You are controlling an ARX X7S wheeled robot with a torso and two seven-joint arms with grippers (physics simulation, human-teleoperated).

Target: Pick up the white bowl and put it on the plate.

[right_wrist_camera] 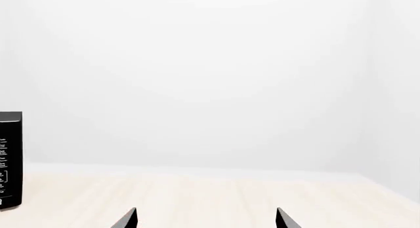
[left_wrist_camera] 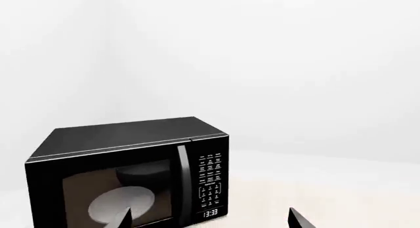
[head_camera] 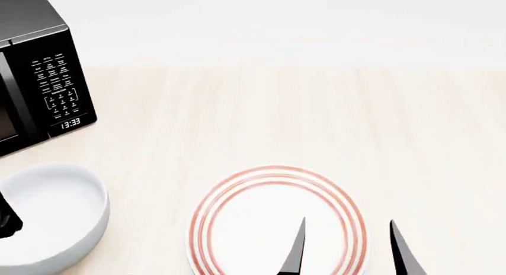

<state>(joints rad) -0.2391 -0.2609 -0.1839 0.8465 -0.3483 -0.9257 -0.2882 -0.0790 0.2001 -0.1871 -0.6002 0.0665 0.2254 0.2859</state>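
Observation:
In the head view the plain white bowl (head_camera: 49, 217) sits at the near left of the pale wooden table. The red-ringed plate (head_camera: 237, 227) lies to its right, near the front edge. My right gripper (head_camera: 346, 242) hovers over the plate's right part, open and holding nothing; its wrist view shows the right gripper (right_wrist_camera: 205, 219) over bare tabletop. A dark bit of my left arm (head_camera: 6, 218) shows over the bowl's left rim. My left gripper (left_wrist_camera: 210, 219) is open and empty, facing the microwave. Neither wrist view shows the bowl or the plate.
A black microwave (head_camera: 35, 79) stands at the far left of the table, door shut, clock reading 13:33; the microwave (left_wrist_camera: 125, 174) takes up the lower left of the left wrist view, and the microwave's edge (right_wrist_camera: 10, 159) shows in the right one. A white wall rises behind the table.

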